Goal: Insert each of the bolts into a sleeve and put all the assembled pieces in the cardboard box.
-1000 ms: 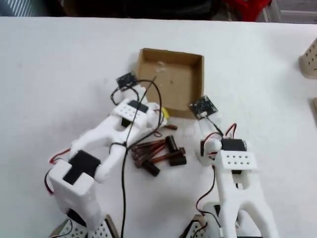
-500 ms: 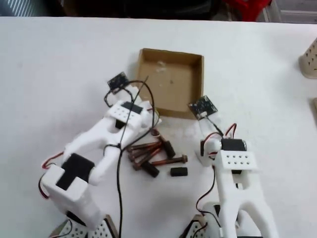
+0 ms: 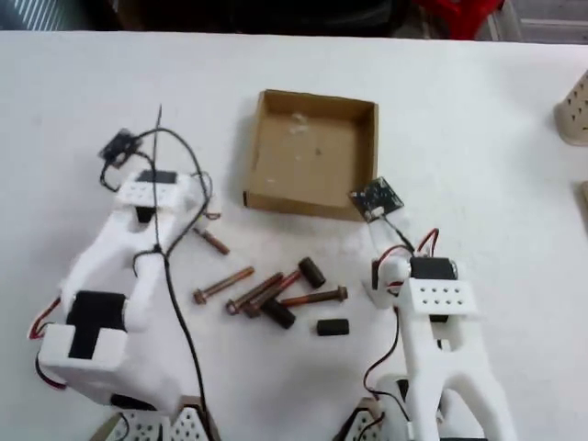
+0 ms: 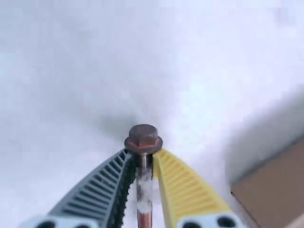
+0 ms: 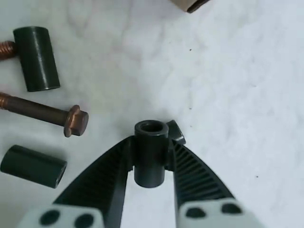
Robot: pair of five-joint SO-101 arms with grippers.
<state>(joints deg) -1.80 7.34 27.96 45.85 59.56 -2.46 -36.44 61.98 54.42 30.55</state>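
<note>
On the white bench (image 3: 83, 101), toward the side far from the arms, sits a shallow, open-topped brown cardboard box (image 3: 303, 206). Near its front-left corner the left end effector (image 4: 142, 155), one finger grey and the other yellow, pinches a copper-coloured metal bolt with a flanged hex head (image 4: 143, 138). It grips the shank just below the head. In the high view this held bolt (image 3: 212, 242) slants beside the left arm (image 3: 119, 248), apart from the other pieces. Whether it touches the bench cannot be told.

The right end effector (image 5: 151, 143), with black ribbed fingers, is pressed onto a short black cylindrical sleeve (image 5: 150, 159). The sleeve is held end-on, so its open bore faces the wrist camera. It is near the box's front-right corner, whose cardboard edge (image 5: 190, 4) shows just beyond.

In front of the box, between the two arms, the other pieces lie on the bench outside the box. The loose bolts (image 3: 223, 284) lie close together at differing slants. One separate bolt (image 3: 314, 297) points its head toward the right arm (image 3: 436, 317); the right wrist view shows that flanged head (image 5: 76, 121).

Four loose sleeves lie on their sides:
- One (image 3: 311, 272) lies nearest the box, with a bolt tip touching its end.
- One (image 3: 278, 313) lies against the clustered bolts.
- One (image 3: 333, 326) lies alone.
- One lies just behind the held sleeve, nearest the right arm.
</note>
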